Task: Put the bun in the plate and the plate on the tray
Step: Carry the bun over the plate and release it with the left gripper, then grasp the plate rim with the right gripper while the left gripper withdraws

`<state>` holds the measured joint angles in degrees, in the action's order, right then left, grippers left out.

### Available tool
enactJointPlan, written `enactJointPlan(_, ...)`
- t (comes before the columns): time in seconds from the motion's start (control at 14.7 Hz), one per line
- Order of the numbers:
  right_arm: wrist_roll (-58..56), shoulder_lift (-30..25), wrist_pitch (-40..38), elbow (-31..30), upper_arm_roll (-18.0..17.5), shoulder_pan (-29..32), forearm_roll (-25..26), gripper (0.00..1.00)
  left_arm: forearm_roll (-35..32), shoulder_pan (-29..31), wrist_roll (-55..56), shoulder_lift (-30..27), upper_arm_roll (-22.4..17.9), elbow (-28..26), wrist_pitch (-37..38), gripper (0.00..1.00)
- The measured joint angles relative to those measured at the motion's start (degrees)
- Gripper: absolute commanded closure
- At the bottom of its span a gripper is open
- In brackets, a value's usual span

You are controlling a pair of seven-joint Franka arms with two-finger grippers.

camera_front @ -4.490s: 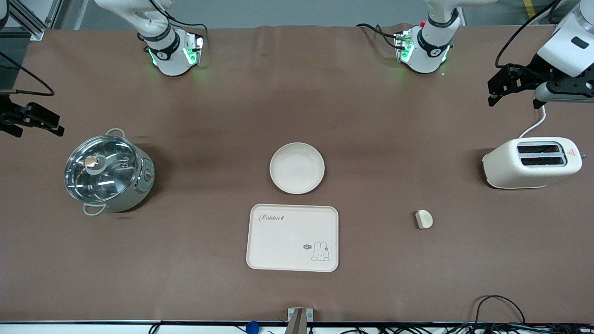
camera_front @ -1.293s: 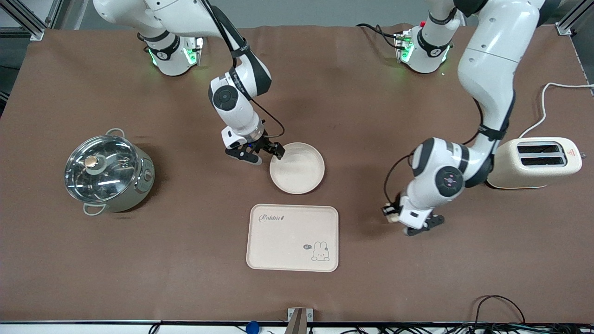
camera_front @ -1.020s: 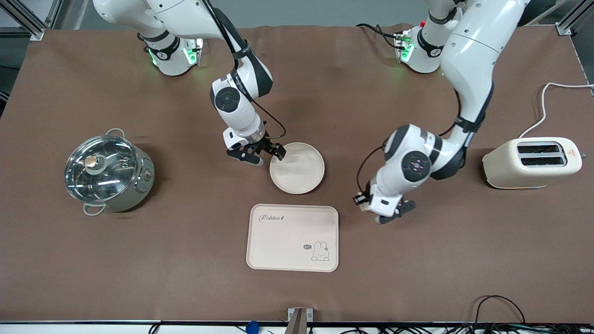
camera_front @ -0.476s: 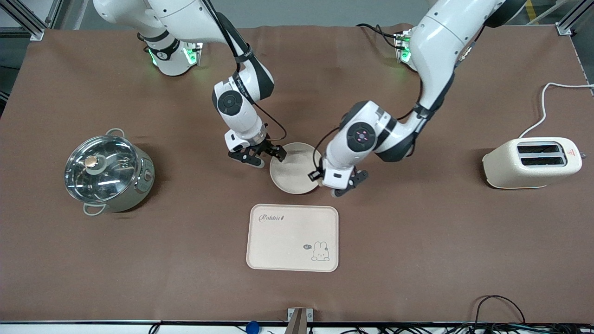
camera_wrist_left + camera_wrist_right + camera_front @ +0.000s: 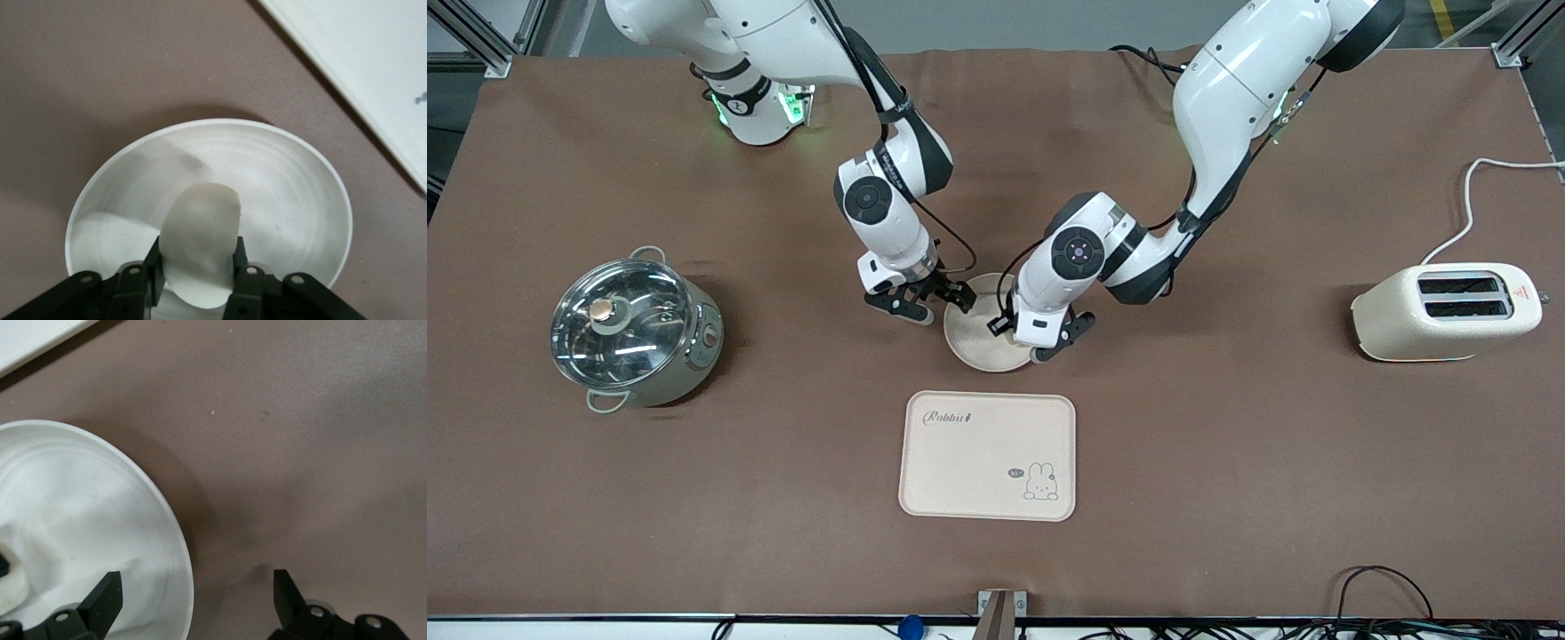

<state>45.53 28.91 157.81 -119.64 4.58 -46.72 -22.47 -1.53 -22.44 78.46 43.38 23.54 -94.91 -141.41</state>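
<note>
We record the plate (image 5: 983,348), a round cream-white dish with a raised rim, on the brown table (image 5: 1227,498) near its middle. It lies flat, farther from the front camera than the tray (image 5: 987,455) and apart from it, with a strip of bare table between them.

We record the bun (image 5: 200,243), a small cream-white lump, pinched between the left gripper's (image 5: 199,268) two black fingers (image 5: 245,277). In the left wrist view it hangs over the inside of the plate; we cannot tell whether it touches the dish. In the front view the left gripper (image 5: 1040,342) is over the part of the plate toward the left arm's end of the table, and the bun is hidden there.

We record the right gripper (image 5: 197,600) at the plate's rim toward the right arm's end of the table. Its fingers are spread: one finger (image 5: 103,600) is over the inside of the dish, the other over the bare table just outside the rim. In the front view this gripper (image 5: 934,302) sits low at the plate's edge.

We record the tray, cream and rectangular with rounded corners, "Rabbit" lettering and a small rabbit drawing, with nothing on it.

Other items: a steel pot with a glass lid (image 5: 633,329) toward the right arm's end of the table, and a cream two-slot toaster (image 5: 1445,313) with a white cord toward the left arm's end.
</note>
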Motion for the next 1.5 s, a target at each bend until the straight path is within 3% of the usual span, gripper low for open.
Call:
enactJointPlan(0.14,0.0,0.0,0.2,0.0,0.0,0.0,0.0,0.03,0.0,-0.2,0.1,0.3,0.0,0.1,-0.1,0.00)
enactJointPlan(0.54,0.0,0.5,0.6,0.0,0.0,0.0,0.0,0.03,-0.2,0.7,0.5,-1.7,-0.4,3.1,0.8,0.00)
enactJointPlan(0.61,0.0,0.6,0.6,0.0,0.0,0.0,0.0,0.07,-1.0,1.7,0.1,-3.4,-0.6,4.1,3.0,0.00)
enactJointPlan(0.68,0.0,0.7,0.6,0.0,0.0,0.0,0.0,0.20,-2.3,3.0,-1.0,-5.3,-0.6,5.3,6.5,0.00)
enactJointPlan(0.88,0.0,1.1,0.9,0.1,0.1,0.0,0.0,1.00,-7.2,8.2,-10.0,-11.1,-0.7,9.8,19.7,0.00)
enactJointPlan(1.5,0.0,0.1,2.1,0.8,0.1,0.0,-0.3,1.00,-8.3,23.4,-44.5,-26.9,-0.8,12.8,40.2,0.00)
